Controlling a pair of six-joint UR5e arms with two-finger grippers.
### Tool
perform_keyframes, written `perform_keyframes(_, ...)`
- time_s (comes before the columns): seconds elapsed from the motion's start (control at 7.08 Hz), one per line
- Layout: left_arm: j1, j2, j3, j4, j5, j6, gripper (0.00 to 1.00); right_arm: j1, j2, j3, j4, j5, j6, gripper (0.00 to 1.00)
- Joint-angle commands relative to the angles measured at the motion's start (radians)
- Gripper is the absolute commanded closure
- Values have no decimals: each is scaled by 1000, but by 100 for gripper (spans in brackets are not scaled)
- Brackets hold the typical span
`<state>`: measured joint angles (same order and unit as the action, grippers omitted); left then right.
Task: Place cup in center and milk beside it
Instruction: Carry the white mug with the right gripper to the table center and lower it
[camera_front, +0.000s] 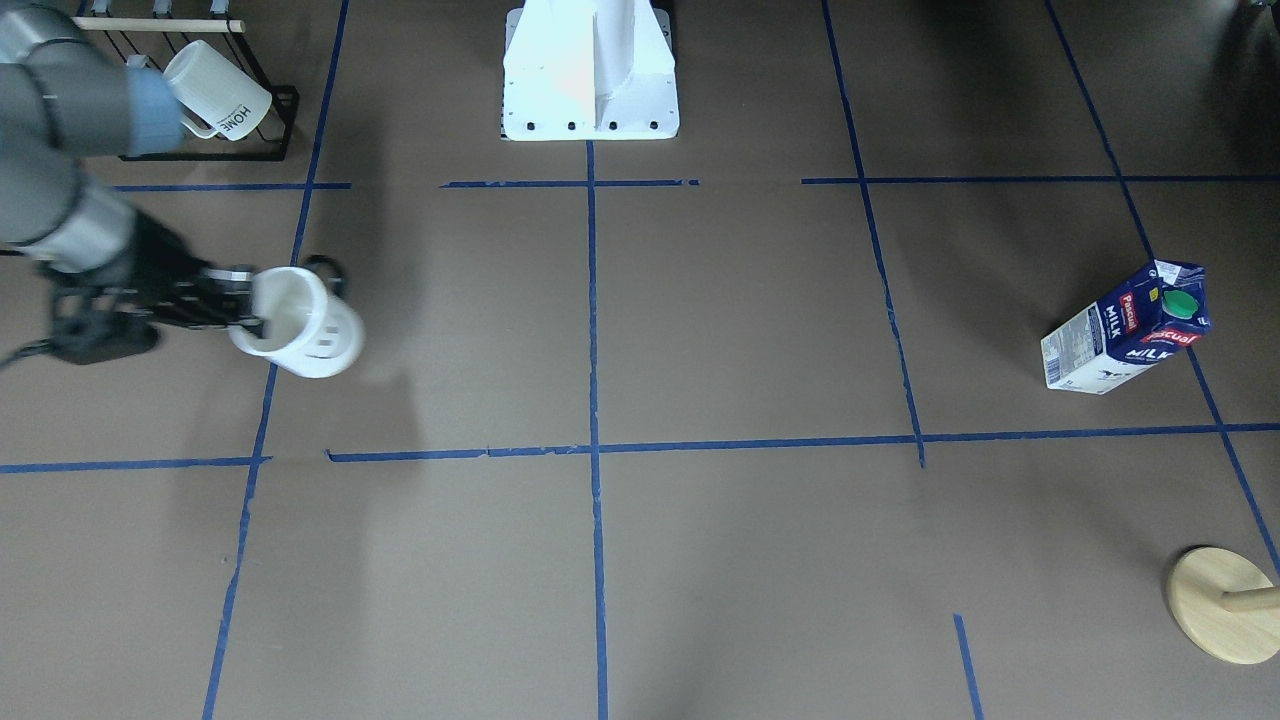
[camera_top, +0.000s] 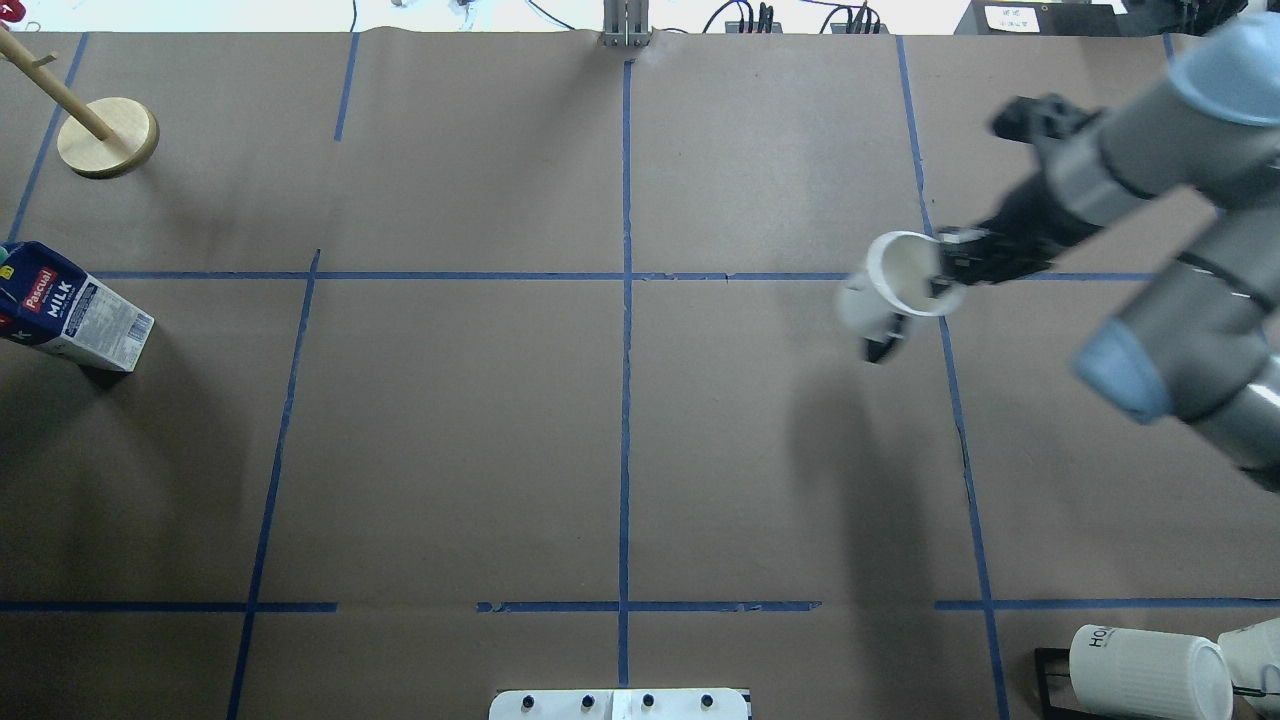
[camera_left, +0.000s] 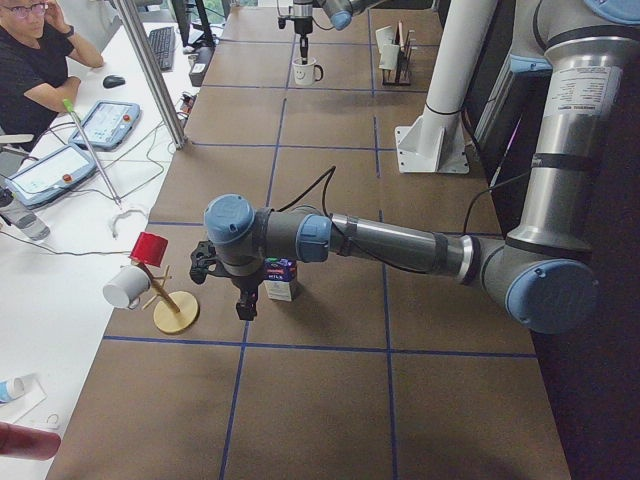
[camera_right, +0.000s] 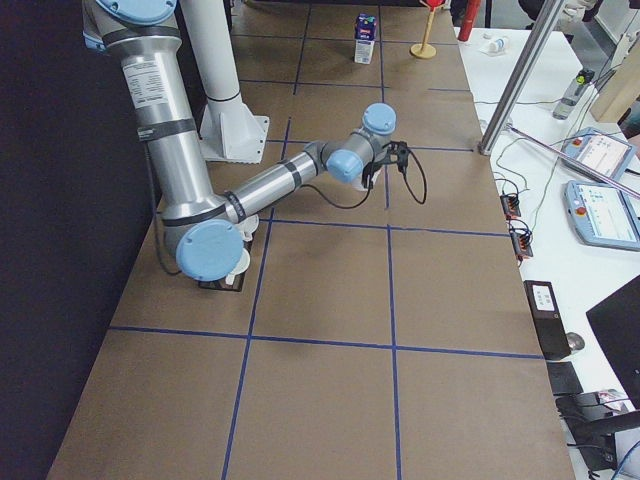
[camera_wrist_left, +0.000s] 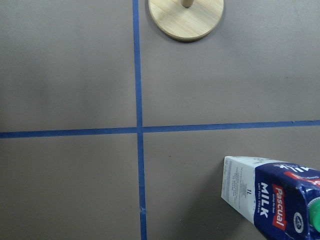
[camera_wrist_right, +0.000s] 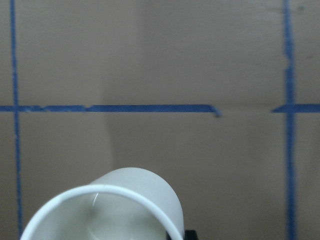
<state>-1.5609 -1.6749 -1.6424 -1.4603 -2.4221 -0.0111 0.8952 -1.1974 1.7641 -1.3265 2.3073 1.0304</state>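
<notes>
Holding the cup (camera_front: 310, 335) tilted at frame left, the right tool (camera_front: 252, 312) pinches its rim; levelling before central set-down seems wise. State of the left tool (camera_left: 246, 296): cannot tell.

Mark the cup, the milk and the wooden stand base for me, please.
cup (camera_front: 318, 338): front-facing view, on its white outer wall.
milk (camera_front: 1118, 328): front-facing view, on its blue lettered side.
wooden stand base (camera_front: 1208, 600): front-facing view, on the round disc's top.
</notes>
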Motion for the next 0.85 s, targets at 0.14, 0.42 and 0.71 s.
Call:
perform_keyframes(0.14, 18, 0, -1, 0, -2, 0, 0, -179, 356, -252, -59, -193, 330, 100)
perform_keyframes(0.42, 18, 0, -7, -2, -12, 0, 0, -213, 389, -351, -33, -279, 347, 99)
perform_keyframes(0.71, 21, -5, -49, 0, -35, -62, 0, -226, 404, -373, -34, -279, 344, 9)
